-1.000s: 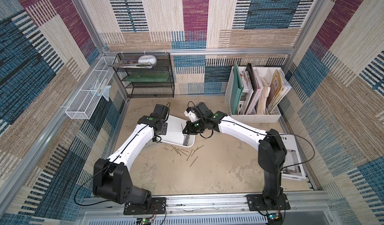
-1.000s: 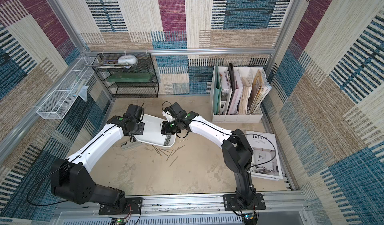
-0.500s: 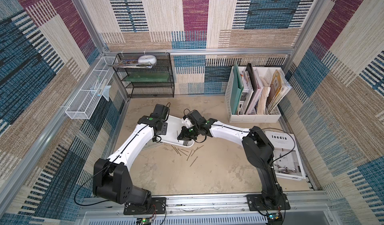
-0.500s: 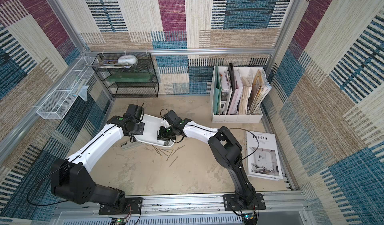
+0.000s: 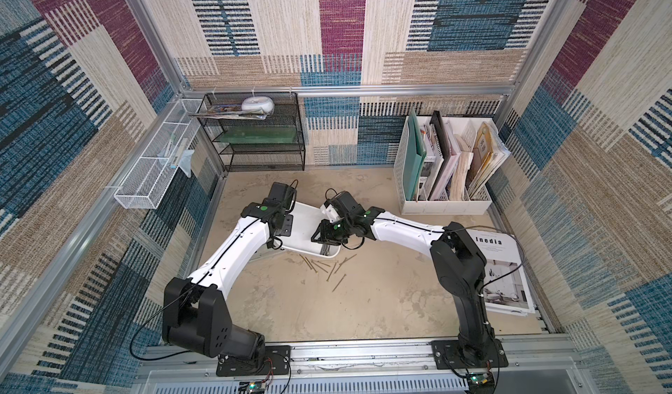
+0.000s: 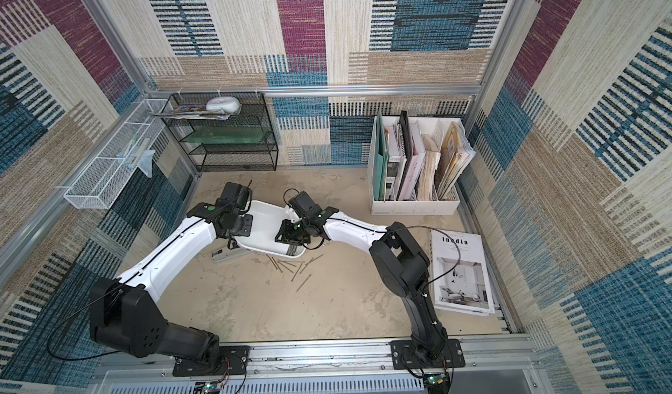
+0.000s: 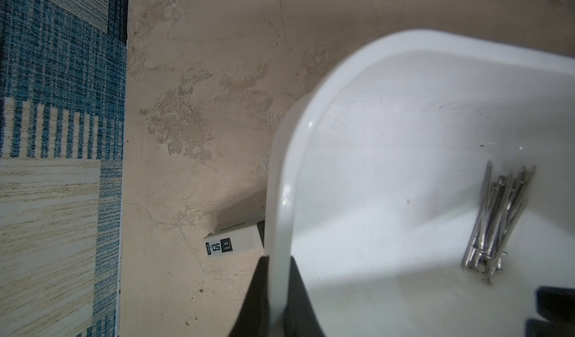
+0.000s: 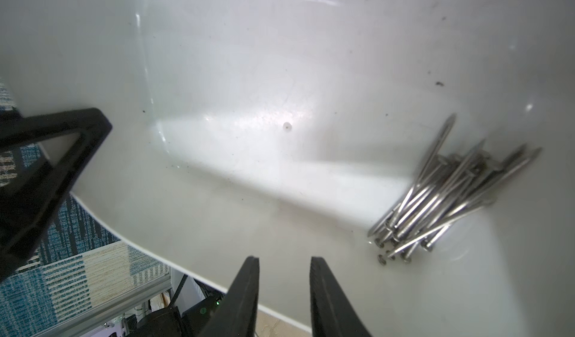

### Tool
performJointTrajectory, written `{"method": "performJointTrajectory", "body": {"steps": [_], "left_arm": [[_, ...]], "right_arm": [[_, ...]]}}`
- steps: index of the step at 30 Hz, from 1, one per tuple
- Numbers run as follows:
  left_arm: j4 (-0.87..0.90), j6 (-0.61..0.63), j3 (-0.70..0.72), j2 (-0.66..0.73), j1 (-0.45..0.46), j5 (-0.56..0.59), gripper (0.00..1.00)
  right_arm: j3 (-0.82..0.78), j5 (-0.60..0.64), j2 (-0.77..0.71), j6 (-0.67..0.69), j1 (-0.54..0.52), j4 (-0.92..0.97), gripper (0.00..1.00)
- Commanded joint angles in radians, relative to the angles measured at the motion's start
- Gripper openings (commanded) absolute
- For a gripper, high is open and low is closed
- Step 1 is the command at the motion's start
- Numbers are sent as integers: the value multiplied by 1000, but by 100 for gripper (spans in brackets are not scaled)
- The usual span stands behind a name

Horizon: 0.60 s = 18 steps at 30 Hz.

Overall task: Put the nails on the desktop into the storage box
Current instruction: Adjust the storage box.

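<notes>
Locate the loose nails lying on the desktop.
In both top views the loose nails lie scattered on the desktop, just outside the storage box on the side facing the robot's bases.

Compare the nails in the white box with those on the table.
The boxed nails lie bunched, nearly parallel; the loose nails are scattered, crossing. The boxed nails rest against a wall of the storage box; the loose nails lie on the desktop beside it. Both are long, thin metal nails.

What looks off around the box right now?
The box sits askew, its rim pinched by the left gripper, nails heaped in one corner. Loose nails lie scattered on the desktop beside it.
</notes>
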<state>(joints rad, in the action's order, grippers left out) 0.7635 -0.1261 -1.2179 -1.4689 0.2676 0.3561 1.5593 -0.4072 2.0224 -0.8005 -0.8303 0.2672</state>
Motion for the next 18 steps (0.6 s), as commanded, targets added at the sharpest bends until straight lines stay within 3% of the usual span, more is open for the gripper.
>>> {"method": "performJointTrajectory", "body": {"steps": [1,8,18], "left_arm": [[-12,1,-7,2,-1,4,0],[-12,-1,-6,3,-1,4,0],[-15,-4,-5,-1,-1,2,0]], "right_arm": [[-20,77,-67,64,4,62,34],[-122,215,-136,122,63,184,34],[-95,219,-40,186,95,129,35]]}}
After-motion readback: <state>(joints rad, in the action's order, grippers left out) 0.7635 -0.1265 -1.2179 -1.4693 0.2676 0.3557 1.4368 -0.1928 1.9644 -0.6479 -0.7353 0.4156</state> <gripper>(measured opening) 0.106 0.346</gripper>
